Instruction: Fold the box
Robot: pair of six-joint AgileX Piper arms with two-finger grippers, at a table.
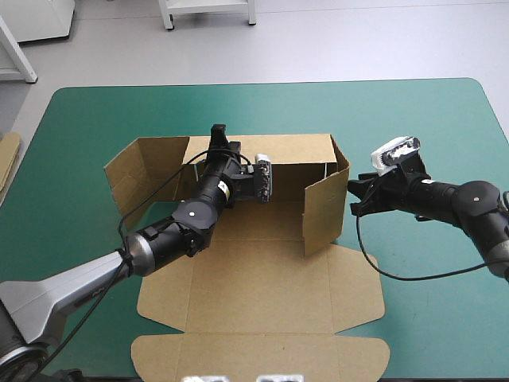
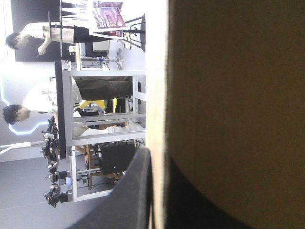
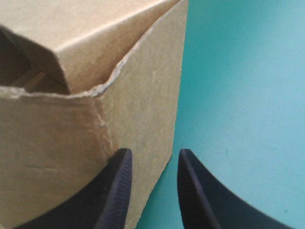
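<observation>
One spare board (image 1: 8, 159): showed at the table's left edge, beyond the teal-green cover (image 1: 413, 119).
Left gripper (image 1: 219, 134): was clamped on the top edge of the box's rear wall, with the board pinched between its black fingers (image 2: 136, 191).
Box (image 1: 262, 278): sat mid-table, brown. Its rear and right walls stood upright, its left wall was splayed outward, and its front flaps and lid lay flat.
Right gripper (image 1: 351, 196): was parted, just outside the right wall, with nothing between its fingers.
</observation>
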